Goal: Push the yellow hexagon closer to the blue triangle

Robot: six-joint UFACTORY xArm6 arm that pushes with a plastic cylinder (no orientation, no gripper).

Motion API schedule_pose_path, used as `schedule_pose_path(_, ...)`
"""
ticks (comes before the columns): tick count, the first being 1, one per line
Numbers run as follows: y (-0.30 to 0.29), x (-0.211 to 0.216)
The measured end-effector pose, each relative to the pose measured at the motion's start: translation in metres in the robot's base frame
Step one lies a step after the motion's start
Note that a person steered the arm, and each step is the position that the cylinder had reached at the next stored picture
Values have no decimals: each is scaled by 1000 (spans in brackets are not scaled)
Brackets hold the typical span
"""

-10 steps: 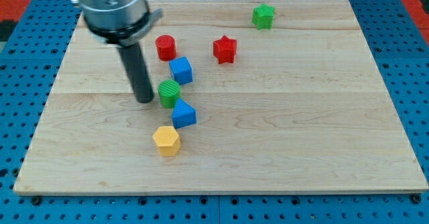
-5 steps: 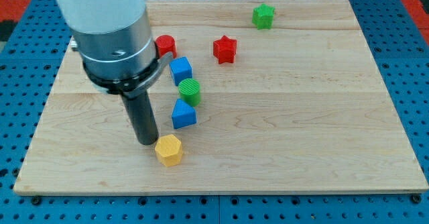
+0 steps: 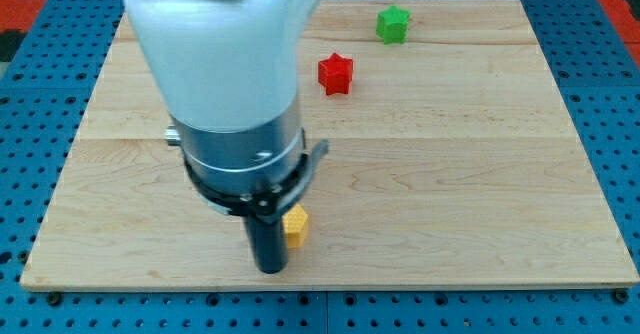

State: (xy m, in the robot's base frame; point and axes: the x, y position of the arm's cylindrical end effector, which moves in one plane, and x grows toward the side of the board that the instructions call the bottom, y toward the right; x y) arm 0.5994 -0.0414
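The yellow hexagon (image 3: 296,228) shows only partly, near the board's bottom edge, just right of my rod. My tip (image 3: 271,269) rests on the board at the hexagon's lower left, touching or almost touching it. The blue triangle is hidden behind the arm's large body (image 3: 240,124), so I cannot see how far it is from the hexagon.
A red star (image 3: 336,73) and a green star (image 3: 393,23) sit toward the view's top right on the wooden board (image 3: 480,174). The blue cube, green cylinder and red cylinder are hidden behind the arm. The board's bottom edge is close below my tip.
My rod moved down and right, from left of the green cylinder to below-left of the yellow hexagon. The hexagon shifted right. The arm now covers the blue blocks, green cylinder and red cylinder.
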Motion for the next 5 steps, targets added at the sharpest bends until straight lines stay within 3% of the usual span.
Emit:
schedule_pose_path(2,6,-29)
schedule_pose_path(4,2,-9)
schedule_pose_path(5,75,-5)
